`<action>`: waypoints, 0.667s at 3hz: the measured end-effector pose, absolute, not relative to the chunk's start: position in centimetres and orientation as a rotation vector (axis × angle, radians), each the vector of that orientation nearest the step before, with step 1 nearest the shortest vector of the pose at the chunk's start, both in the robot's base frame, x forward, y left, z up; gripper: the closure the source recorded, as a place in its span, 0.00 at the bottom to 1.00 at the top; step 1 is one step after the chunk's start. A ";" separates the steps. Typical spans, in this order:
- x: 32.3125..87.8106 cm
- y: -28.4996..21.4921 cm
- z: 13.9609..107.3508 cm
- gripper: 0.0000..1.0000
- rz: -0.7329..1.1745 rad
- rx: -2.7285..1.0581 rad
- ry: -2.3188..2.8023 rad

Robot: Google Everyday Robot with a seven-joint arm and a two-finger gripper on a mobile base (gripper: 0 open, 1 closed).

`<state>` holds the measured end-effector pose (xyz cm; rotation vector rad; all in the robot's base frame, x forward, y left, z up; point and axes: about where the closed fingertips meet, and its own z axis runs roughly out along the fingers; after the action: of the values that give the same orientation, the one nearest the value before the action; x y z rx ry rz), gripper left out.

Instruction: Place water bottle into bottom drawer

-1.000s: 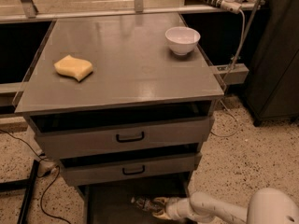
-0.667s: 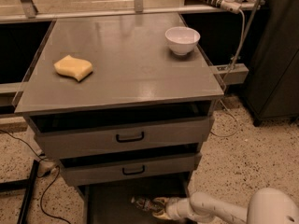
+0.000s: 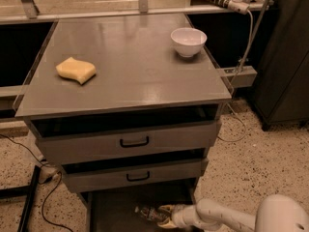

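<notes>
Water bottle (image 3: pixel 146 212) at gripper (image 3: pixel 164 217), bottom drawer (image 3: pixel 113 204)

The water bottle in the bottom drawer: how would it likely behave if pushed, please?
Sideways at the gripper, in the bottom drawer, the water bottle looks round, so it may roll. Small clear plastic: probably light, perhaps squashable.

Pincer (image 3: pixel 165 216) in bottom drawer (image 3: pixel 116 209) hides one end of water bottle (image 3: pixel 146 211); drawer's front cropped.

The gripper (image 3: pixel 165 217) sat low in the bottom drawer (image 3: pixel 112 210), right of centre; it was opening at the water bottle (image 3: pixel 146 212).
</notes>
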<state>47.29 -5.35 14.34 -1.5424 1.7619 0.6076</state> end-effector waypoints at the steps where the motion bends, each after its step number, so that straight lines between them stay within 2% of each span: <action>1: 47.3 -5.3 14.3 0.12 0.608 -1.542 1.762; 2: 47.3 -5.3 14.3 0.00 0.608 -1.542 1.762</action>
<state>47.29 -5.34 14.33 -1.5424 1.7618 0.6078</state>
